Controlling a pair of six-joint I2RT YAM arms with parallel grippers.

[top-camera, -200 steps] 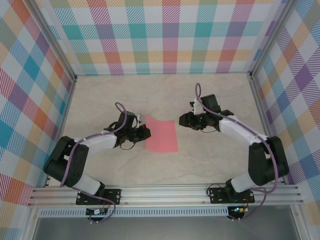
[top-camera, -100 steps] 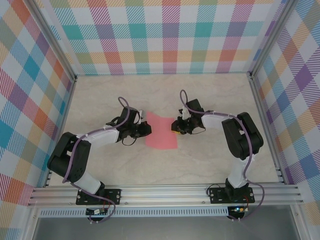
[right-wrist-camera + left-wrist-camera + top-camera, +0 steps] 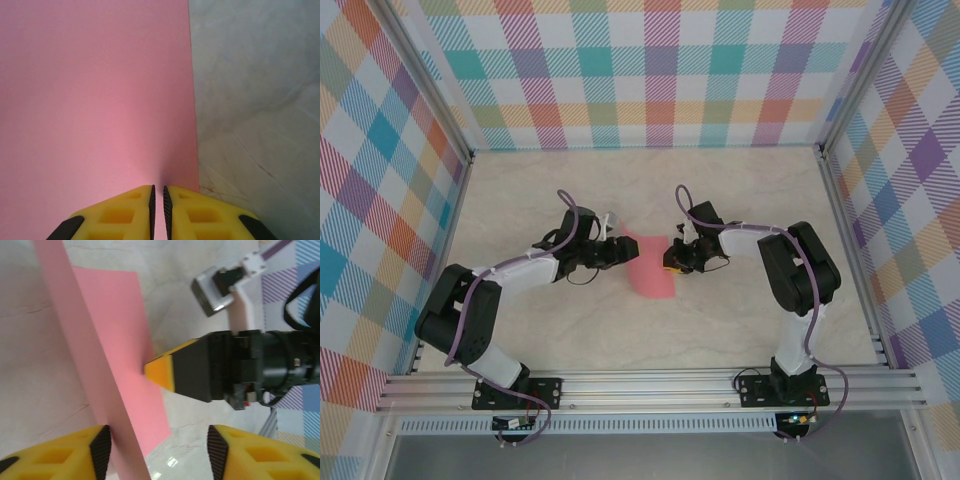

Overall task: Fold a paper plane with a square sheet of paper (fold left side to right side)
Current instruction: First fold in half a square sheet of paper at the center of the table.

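The square sheet of paper [image 3: 650, 275] is salmon pink and lies mid-table between both arms. In the left wrist view its left side [image 3: 85, 365] rises as a slanted band over the flat part [image 3: 120, 310]. My left gripper [image 3: 628, 250] is at the sheet's left side and open [image 3: 159, 445], with the raised band leaning by its left finger [image 3: 97, 445]. My right gripper [image 3: 670, 262] has its jaws shut [image 3: 158, 200] and its yellow tip [image 3: 161, 371] rests on the flat paper [image 3: 95, 100] near the right edge.
The marble tabletop [image 3: 740, 330] lies bare around the sheet. Checkered walls [image 3: 650, 70] close in the back and both sides. An aluminium rail [image 3: 650, 385] carrying the arm bases runs along the near edge.
My left gripper moved right over the sheet and opened, letting go of the left edge. The paper looks narrower from above. The right gripper came in onto the sheet's right part and closed.
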